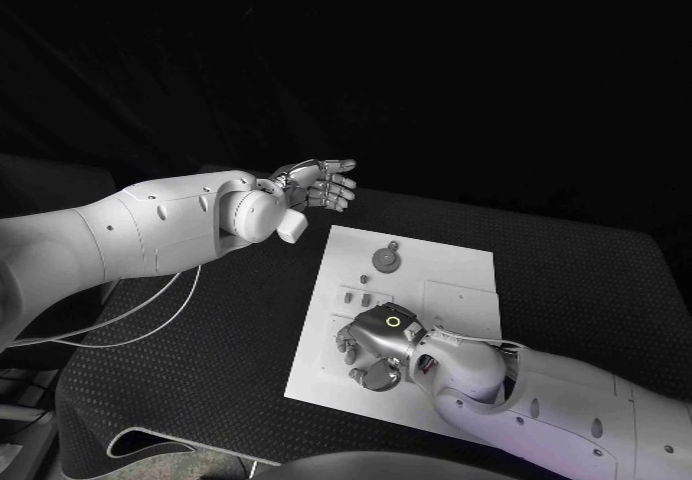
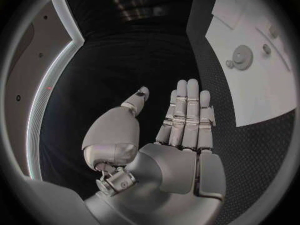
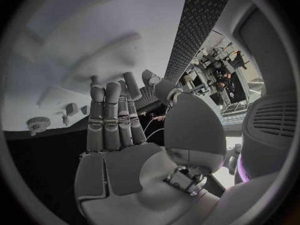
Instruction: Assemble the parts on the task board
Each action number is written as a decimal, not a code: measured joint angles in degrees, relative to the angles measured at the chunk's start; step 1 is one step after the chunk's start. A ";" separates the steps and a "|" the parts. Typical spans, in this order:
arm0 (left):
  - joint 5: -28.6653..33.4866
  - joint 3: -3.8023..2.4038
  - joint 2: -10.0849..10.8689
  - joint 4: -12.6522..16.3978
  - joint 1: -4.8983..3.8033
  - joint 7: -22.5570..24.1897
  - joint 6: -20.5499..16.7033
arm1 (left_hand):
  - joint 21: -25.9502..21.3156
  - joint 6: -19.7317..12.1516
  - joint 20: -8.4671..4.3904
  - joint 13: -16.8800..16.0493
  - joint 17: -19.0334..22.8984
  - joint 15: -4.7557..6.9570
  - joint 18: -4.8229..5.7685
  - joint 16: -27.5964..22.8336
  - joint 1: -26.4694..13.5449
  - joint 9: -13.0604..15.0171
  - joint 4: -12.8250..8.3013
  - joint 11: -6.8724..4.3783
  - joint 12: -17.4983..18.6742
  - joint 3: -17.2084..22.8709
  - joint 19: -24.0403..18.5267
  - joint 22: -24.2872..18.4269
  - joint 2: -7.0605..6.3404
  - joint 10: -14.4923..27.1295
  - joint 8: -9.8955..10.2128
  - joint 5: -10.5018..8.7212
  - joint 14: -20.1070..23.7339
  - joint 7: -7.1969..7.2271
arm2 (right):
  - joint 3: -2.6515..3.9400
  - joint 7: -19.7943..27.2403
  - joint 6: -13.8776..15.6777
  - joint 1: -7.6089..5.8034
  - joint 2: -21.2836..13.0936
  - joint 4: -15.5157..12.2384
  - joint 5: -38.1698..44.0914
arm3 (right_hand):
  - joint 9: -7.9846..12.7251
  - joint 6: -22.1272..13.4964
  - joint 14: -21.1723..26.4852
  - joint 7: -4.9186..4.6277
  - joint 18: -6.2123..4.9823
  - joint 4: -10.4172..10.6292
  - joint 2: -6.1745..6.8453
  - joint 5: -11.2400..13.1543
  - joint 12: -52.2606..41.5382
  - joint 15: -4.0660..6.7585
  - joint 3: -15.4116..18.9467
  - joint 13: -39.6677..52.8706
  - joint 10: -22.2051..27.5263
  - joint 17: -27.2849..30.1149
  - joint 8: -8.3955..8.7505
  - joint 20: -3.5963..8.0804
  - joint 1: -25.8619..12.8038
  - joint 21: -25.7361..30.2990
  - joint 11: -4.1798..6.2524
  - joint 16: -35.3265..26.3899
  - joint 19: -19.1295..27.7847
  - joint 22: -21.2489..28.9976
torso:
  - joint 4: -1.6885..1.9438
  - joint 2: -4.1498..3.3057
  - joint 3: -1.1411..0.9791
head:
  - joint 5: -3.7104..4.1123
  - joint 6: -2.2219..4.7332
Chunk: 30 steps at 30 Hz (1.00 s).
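The white task board (image 1: 454,270) lies in the middle of the black table. A round grey part (image 1: 388,259) sits near its far edge, and a few small grey parts (image 1: 361,296) lie along its left side. My right hand (image 1: 378,345) hovers over the board's near left area, just on the near side of those small parts; in the right wrist view its fingers (image 3: 112,120) are stretched out side by side and hold nothing. My left hand (image 1: 320,184) is raised beyond the board's far left corner, fingers (image 2: 187,112) straight and empty. The left wrist view shows the board (image 2: 262,90) and the round part (image 2: 241,58).
A shallow square outline (image 1: 462,298) marks the board's right half. A pale cable (image 1: 144,322) loops over the table's left side beneath my left arm. Bare black tabletop (image 1: 577,270) lies to the right of the board.
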<state>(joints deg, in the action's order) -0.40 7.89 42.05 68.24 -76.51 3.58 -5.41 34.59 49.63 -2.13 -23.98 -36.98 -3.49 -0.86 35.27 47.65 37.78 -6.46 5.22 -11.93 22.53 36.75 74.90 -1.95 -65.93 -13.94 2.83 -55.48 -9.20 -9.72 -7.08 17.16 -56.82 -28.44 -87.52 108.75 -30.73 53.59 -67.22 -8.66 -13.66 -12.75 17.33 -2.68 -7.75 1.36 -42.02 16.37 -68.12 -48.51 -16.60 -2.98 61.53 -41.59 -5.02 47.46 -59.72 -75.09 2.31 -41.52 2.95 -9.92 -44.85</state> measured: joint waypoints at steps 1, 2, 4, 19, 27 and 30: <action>0.00 0.00 0.00 -0.02 0.00 -0.01 0.00 | 0.00 0.00 0.00 0.00 0.00 0.00 0.00 0.00 0.00 0.00 0.02 0.00 0.00 -0.02 0.00 0.00 0.00 0.00 0.00 0.00 0.00 0.00 | -0.02 0.01 0.16 0.01 -0.02 0.00 -0.10 | 0.13 -0.55 0.21 -0.13 -0.01 -0.29 0.00 0.00 0.00 -0.21 0.29 -0.13 0.50 -0.08 0.22 -0.20 0.00 0.00 -0.19 0.00 0.20 -0.01 | 0.00 0.01 0.00 | 0.00 0.00; 0.00 0.00 0.01 -0.06 0.00 -0.02 0.01 | 0.00 0.00 0.00 0.00 0.00 0.00 0.00 0.00 0.00 0.00 0.15 0.00 0.00 -0.15 0.00 0.00 0.00 0.00 0.00 0.00 0.00 0.00 | -0.03 0.01 0.33 0.03 -0.04 0.00 -0.18 | 0.28 -1.02 0.48 -0.37 0.00 -0.55 -0.30 0.00 0.00 -0.48 0.55 -0.22 0.88 -0.20 0.55 -0.24 -0.30 0.01 -0.41 0.15 0.37 0.00 | 0.00 0.00 0.00 | 0.00 0.00; 0.00 0.00 0.01 -0.18 0.00 -0.03 0.01 | 0.00 0.00 0.00 0.00 0.00 0.00 0.00 0.00 0.00 0.00 0.15 0.00 0.00 -0.15 0.00 0.00 0.00 0.00 0.00 0.00 0.00 0.00 | -0.05 0.01 0.75 0.06 -0.10 0.00 -0.39 | 0.62 -2.12 1.27 -0.71 0.00 -1.01 -0.10 0.00 0.00 -0.77 1.00 -0.34 1.34 -0.32 1.20 -0.49 -0.50 0.16 -0.75 0.36 1.14 0.00 | 0.00 0.00 0.01 | 0.02 0.00; -0.02 0.00 0.06 -0.47 0.00 -0.12 0.01 | 0.00 0.00 0.00 0.00 0.00 0.00 0.00 0.00 0.00 0.00 0.15 0.00 0.00 -0.15 0.00 0.04 0.00 0.00 0.00 0.00 0.00 0.00 | 0.18 -0.18 2.51 -1.23 -3.04 -2.19 -1.77 | 1.23 -4.53 2.96 -1.87 0.38 -1.79 -0.07 0.00 -0.39 -1.69 1.79 -1.30 4.55 -0.59 1.99 -1.01 -1.12 0.11 -1.62 2.13 2.44 0.14 | 0.04 -0.01 0.00 | 0.31 0.27; -0.03 0.01 0.05 -0.92 0.01 -0.14 0.01 | 0.00 0.00 0.00 0.00 0.00 0.00 0.00 0.00 0.00 0.00 0.15 0.00 0.00 -0.15 0.00 0.03 0.00 0.00 0.00 0.00 0.00 0.00 | 4.66 0.09 2.87 -5.37 -9.59 -6.06 -11.55 | 1.23 -4.42 2.21 -1.75 0.43 0.66 -0.21 0.00 -3.74 -0.94 3.25 -0.86 2.96 -0.76 1.64 -0.49 -4.86 -1.68 -0.70 4.14 1.68 0.18 | 0.00 0.07 -0.03 | 1.12 1.03; -0.03 0.04 0.16 -1.01 0.01 -0.14 -0.01 | 0.00 0.00 0.00 0.00 0.00 0.00 0.00 0.00 0.00 0.00 0.15 0.00 0.00 -0.15 0.00 0.03 0.00 0.00 0.00 0.00 0.00 0.00 | 5.15 0.08 2.14 -8.15 -12.85 -6.42 -19.33 | 1.18 -3.66 1.79 -1.24 0.46 2.39 -0.30 0.01 -6.50 -0.10 4.99 0.38 1.43 -0.53 0.98 -0.27 -7.00 -2.21 0.44 4.70 1.26 0.17 | -0.02 0.10 -0.03 | 2.15 1.55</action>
<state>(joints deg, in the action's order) -0.43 7.93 42.21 67.23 -76.50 3.44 -5.41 34.59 49.63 -2.13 -23.98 -36.98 -3.49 -0.86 35.27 47.65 37.79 -6.31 5.22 -11.93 22.38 36.75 74.93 -1.96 -65.93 -13.94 2.83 -55.48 -9.20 -4.57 -6.99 19.30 -64.98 -41.29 -93.94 89.42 -29.55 49.93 -65.42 -9.90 -13.20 -10.36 17.03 -2.67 -14.24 1.26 -37.04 16.74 -66.69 -49.05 -15.63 -3.25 54.52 -43.80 -4.58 52.17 -58.46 -74.92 2.29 -41.42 2.92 -7.77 -43.30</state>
